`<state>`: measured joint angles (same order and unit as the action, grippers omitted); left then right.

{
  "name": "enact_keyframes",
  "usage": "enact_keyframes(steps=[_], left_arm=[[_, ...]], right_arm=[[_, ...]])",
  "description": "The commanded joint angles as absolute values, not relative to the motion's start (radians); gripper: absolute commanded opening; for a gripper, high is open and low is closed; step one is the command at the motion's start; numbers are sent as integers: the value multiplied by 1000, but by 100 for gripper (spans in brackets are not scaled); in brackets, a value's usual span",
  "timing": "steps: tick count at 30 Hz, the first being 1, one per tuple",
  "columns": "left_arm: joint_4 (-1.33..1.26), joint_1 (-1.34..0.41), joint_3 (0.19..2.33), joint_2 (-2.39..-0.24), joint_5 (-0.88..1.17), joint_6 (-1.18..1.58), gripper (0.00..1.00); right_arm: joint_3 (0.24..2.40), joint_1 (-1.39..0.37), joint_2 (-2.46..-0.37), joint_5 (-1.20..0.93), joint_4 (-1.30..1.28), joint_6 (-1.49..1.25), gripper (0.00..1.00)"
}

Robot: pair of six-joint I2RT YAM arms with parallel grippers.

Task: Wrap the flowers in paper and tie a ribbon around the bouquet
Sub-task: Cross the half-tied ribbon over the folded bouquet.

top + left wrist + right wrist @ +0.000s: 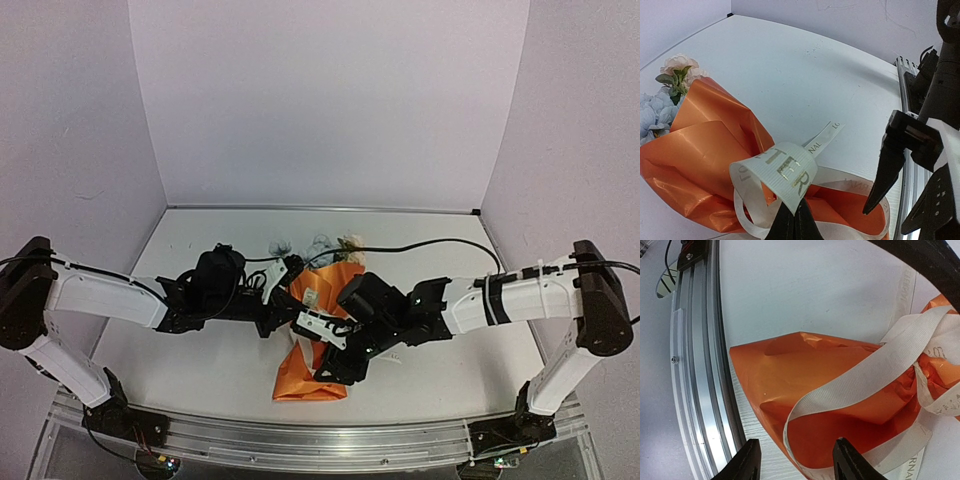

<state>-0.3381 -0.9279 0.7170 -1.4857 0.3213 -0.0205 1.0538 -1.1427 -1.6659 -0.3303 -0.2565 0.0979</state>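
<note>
Bright, even, diffuse light falls from above. The white worktop [200,350] carries only faint, soft-edged shadows under the arms. The glossy orange paper wrapping [705,150] shows pale streaks of glare along its folds in both wrist views. The overhead picture is soft and grainy, and its wide lens bows the aluminium rail [300,440] at the bottom edge. The cream-white woven ribbon [865,385] is sharp enough to show its weave, while the black left tool [792,220] and black right tool [796,457], close to their lenses, are blurred.

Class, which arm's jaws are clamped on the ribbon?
The left gripper: its jaws are shut on the ribbon, while the right gripper has its jaws apart.
</note>
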Motion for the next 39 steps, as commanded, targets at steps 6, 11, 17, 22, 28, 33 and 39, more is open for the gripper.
enact_keyframes(steps=[6,11,17,22,28,33,39], left_arm=[[-352,-918,711,-1448,342,-9,0],[-348,-917,707,-1443,342,-9,0],[-345,-914,700,-1437,344,20,0],[-353,-911,689,-1430,344,25,0],[-363,-907,678,-1422,348,29,0],[-365,-903,673,-1420,359,31,0],[-365,-900,670,-1417,365,32,0]], right_arm=[[1077,-1157,-1719,-297,-230,120,45],[1076,-1157,-1710,-271,-230,100,24],[1057,-1157,-1653,-214,-230,69,0],[1038,-1152,-1603,-165,-233,51,0],[1004,-1111,-1560,-138,-233,-25,0],[978,-1050,-1551,-126,-234,-141,0],[956,-983,-1539,-98,-236,-242,0]])
